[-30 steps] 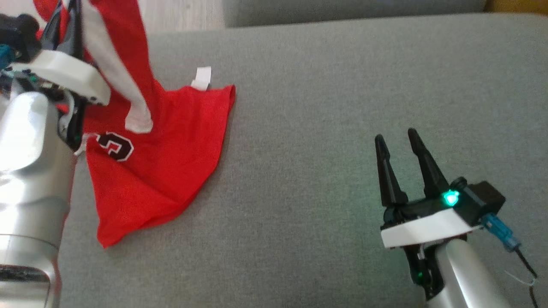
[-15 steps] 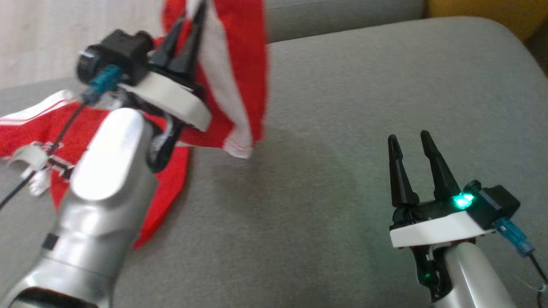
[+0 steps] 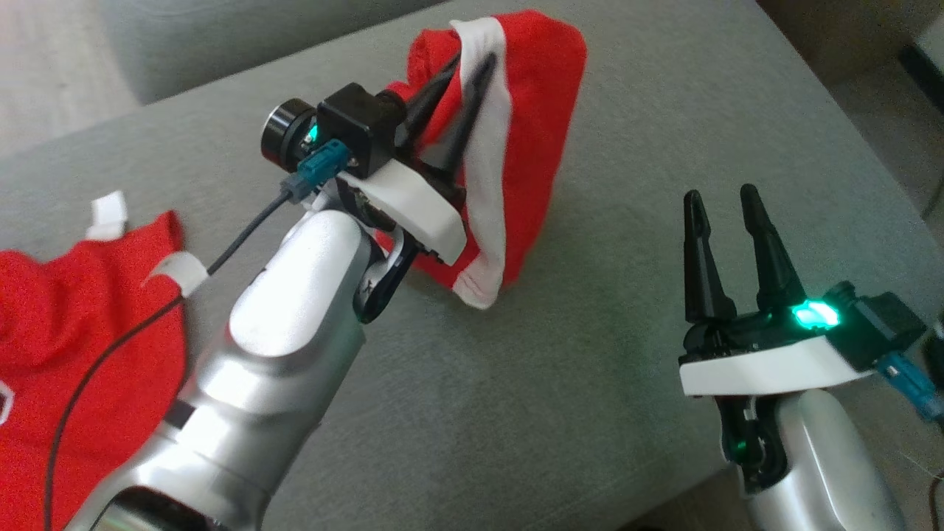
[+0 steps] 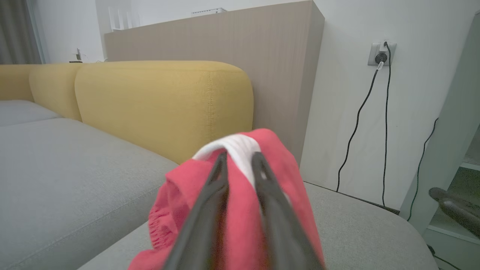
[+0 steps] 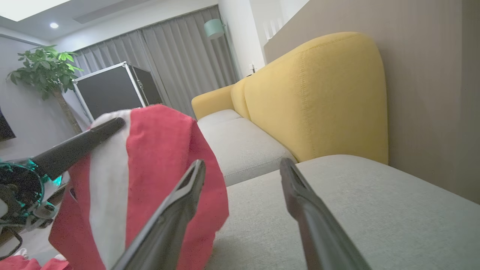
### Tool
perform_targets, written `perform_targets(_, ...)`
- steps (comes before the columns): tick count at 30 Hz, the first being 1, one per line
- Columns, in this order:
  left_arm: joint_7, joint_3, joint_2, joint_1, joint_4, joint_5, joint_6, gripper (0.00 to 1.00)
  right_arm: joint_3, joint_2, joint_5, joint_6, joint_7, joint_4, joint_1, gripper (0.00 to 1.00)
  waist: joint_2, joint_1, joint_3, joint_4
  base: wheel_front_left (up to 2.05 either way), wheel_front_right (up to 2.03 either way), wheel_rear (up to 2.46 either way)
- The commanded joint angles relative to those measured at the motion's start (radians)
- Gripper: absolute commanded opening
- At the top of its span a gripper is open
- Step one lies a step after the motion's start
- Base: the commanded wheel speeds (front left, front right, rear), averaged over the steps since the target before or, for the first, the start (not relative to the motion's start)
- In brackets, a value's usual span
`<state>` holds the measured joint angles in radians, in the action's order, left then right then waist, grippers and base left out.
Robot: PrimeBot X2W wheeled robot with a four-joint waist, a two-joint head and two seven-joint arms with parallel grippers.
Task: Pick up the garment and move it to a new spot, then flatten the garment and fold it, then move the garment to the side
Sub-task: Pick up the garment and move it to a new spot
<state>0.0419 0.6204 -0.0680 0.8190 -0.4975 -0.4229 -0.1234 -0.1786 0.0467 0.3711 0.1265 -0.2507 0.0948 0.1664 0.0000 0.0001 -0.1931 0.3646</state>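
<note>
Your left end effector (image 3: 470,59), fingers barely parted, grips the red, white-striped garment (image 3: 538,118) hanging long-axis downward; your right end effector (image 3: 720,195) gapes empty.

Head camera looked steeply down on grey sofa seat (image 3: 664,110), wrist cameras low, close, faced yellow backrest (image 4: 161,105), all shared the red garment (image 3: 538,125)

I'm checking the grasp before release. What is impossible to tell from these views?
- Left wrist view: the garment bunches around the left gripper, whose fingers are blurred; clamped or just hanging, unclear.
- Head view: the left forearm hides whether the lifted garment joins the red cloth at the left edge.
- Head view: that cloth's print is cropped by the frame.
</note>
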Motion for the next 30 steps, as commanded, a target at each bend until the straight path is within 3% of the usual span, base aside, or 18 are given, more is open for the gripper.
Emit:
perform_targets(1,0.03,-0.021,-0.006,0.068,0.007,-0.002,0.002,1.0,-0.02,0.004,0.009,0.004,-0.011,-0.041,0.043,1.0,0.0,-0.0001,-0.034,0.046,0.0,0.0,0.0)
perform_targets(7,0.137,-0.009,-0.003,0.088,-0.09,0.017,0.009,1.0,-0.002,0.004,-0.001,0.004,-0.011,-0.044,0.034,1.0,0.0,-0.0001,-0.025,0.016,0.0,0.0,0.0)
perform_targets(17,0.217,-0.092,-0.072,-0.011,-0.119,0.005,0.041,1.0,0.049,0.004,-0.073,0.004,-0.011,-0.036,0.006,1.0,0.0,-0.0001,0.047,-0.166,0.0,0.0,0.0)
perform_targets(25,0.22,-0.201,-0.102,-0.284,0.048,0.026,0.084,1.0,0.09,0.004,-0.138,0.004,-0.011,-0.015,-0.047,1.0,0.0,-0.0001,0.132,-0.326,0.0,0.0,0.0)
perform_targets(30,0.22,-0.262,-0.089,-0.461,0.147,0.056,0.102,1.0,0.09,0.004,-0.161,0.004,-0.011,0.001,-0.08,1.0,0.0,-0.0001,0.164,-0.374,0.0,0.0,0.0)
